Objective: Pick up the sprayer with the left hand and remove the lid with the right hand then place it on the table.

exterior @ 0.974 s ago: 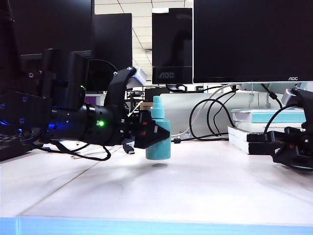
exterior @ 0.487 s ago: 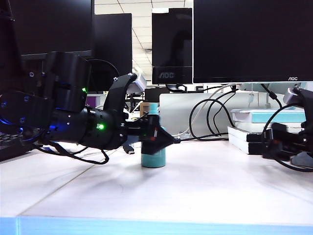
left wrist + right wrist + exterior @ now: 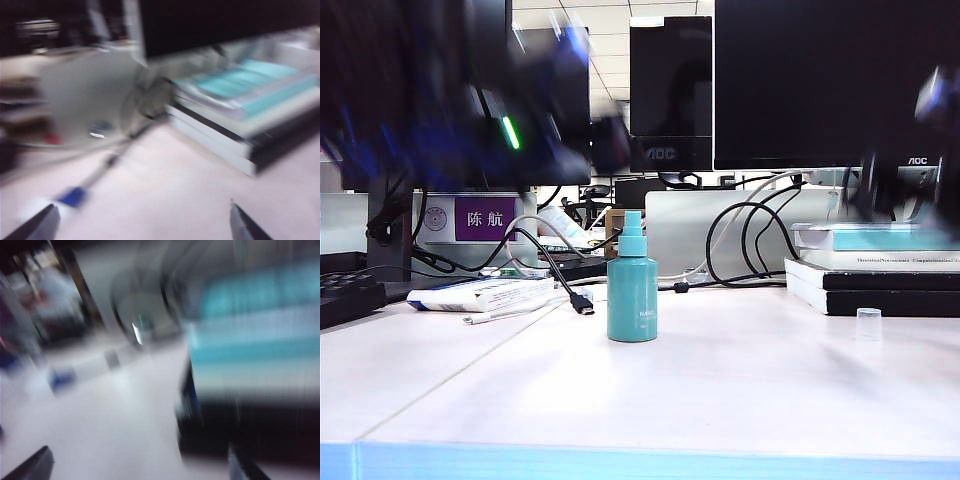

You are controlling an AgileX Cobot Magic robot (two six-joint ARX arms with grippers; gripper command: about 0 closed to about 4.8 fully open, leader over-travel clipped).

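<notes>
Sprayer point(image 3: 632, 290) upright on the table point(image 3: 720, 400), about centre. Lid point(image 3: 867, 323) on the table well to the right, near a stack of books point(image 3: 875, 275). Cables point(image 3: 750, 240) and monitors point(image 3: 820, 80) behind. Left gripper point(image 3: 142, 222) raised just left of centre, right gripper point(image 3: 140, 465) raised at right, both apparently spread wide, clear of everything.

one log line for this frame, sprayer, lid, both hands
sprayer: upright on table, free | lid: on table, right | left hand: open, empty | right hand: open, empty
</notes>
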